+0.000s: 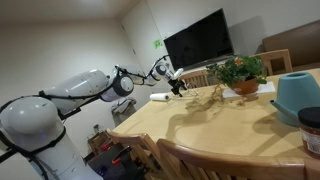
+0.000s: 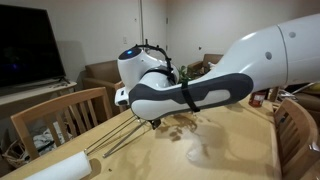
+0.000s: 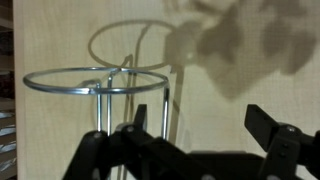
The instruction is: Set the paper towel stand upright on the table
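Observation:
The paper towel stand [image 3: 95, 80] is thin silvery wire, and its round ring fills the left of the wrist view with slim rods running down from it. In an exterior view its rods [image 2: 115, 141] lie low across the table [image 2: 225, 150], so it is on its side. My gripper [image 3: 200, 118] is open right at the stand. One rod stands just inside the left finger, and the right finger is well apart from it. In an exterior view my gripper [image 1: 178, 87] hovers at the far end of the table [image 1: 220, 125]; the stand is too thin to make out there.
A potted plant [image 1: 240, 72] stands near the table's far end. A teal container [image 1: 298, 98] and a dark-lidded jar [image 1: 311, 130] are at one side. A round white paper towel roll lies near the gripper and also shows at the table's edge [image 2: 60, 168]. Wooden chairs [image 2: 62, 110] ring the table.

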Robot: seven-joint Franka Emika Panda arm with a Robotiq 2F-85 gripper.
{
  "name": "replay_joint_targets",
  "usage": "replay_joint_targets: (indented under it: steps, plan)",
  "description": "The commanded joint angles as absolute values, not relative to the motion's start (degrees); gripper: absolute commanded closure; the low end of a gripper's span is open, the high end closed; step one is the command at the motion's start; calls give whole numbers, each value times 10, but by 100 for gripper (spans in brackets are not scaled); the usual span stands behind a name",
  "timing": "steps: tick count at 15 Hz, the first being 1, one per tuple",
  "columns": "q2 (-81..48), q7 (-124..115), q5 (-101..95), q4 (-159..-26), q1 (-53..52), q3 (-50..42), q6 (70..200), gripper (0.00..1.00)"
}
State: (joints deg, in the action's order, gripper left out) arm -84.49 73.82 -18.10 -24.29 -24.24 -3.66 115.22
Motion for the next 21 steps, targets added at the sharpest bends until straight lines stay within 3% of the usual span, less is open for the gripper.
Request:
replay_joint_targets:
  steps: [1, 12, 13, 15, 21]
  plan:
    - [-845, 766, -158, -244, -223, -17, 1149, 0]
    - [-846, 788, -145, -255, -196, -5, 1145, 2]
    - [-846, 784, -147, -255, -196, -7, 1146, 26]
    - [-847, 782, -146, -255, -196, -6, 1145, 31]
    - [-847, 787, -145, -255, -193, -5, 1147, 77]
